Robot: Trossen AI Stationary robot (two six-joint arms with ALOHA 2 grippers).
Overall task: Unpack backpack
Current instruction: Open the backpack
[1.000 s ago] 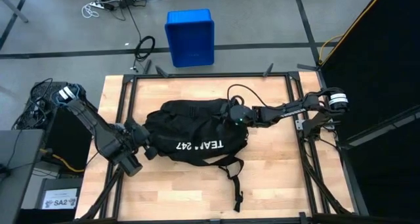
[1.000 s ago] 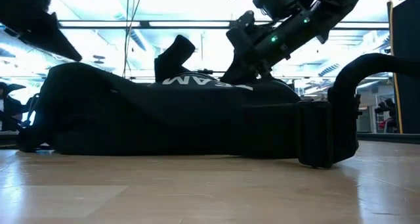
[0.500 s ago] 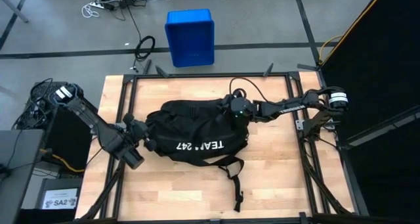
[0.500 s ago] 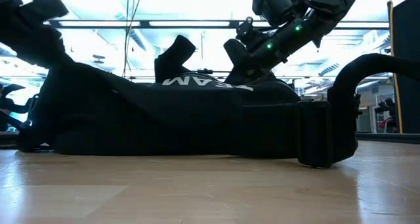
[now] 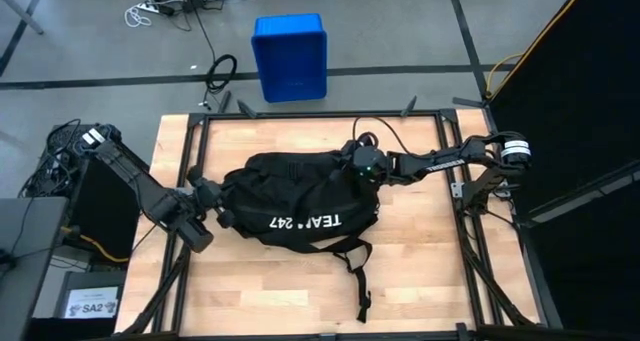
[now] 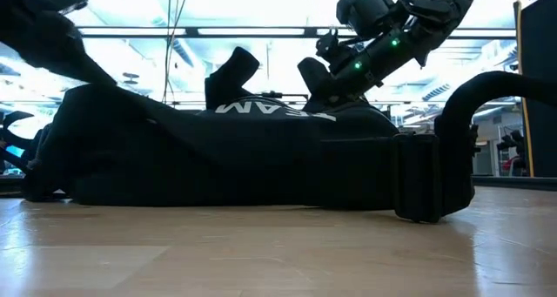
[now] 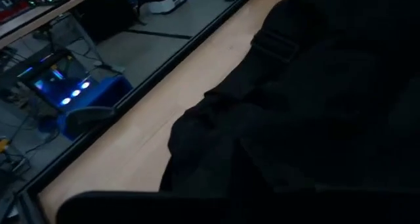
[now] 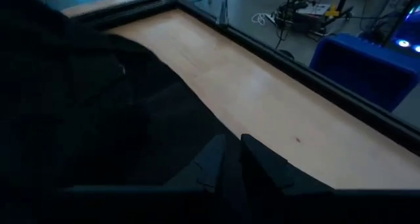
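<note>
Left tool (image 5: 222, 219) closed tight at the left end of the large black soft fabric backpack (image 5: 290, 206), seemingly pinching a fold of its cloth, though exactly what sits between the fingers cannot be made out; in the left wrist view only dark fabric (image 7: 315, 106) against pale wood. Right tool (image 5: 350, 167) nearly shut at the backpack's far right shoulder, fingers (image 8: 262, 165) drawn close together in the right wrist view over dark cloth, probably nipping a zipper pull or a small tab, not clear enough to say which. Backpack lying flat across the middle of the light wooden surface (image 5: 420, 281), white "TEAM 247" lettering (image 5: 305, 222) facing up, one strap (image 5: 358, 271) trailing toward the near edge, still zipped or at least with nothing taken out. Blue plastic crate (image 5: 289, 56) on the floor well beyond the far edge of the surface. Judged step: the opening stage, one end anchored while the other end's closure gets worked. Next move likely calling for a steady hold on the right and a repositioning of the arm on the left, keeping the cloth taut so the bag does not simply slide.
</note>
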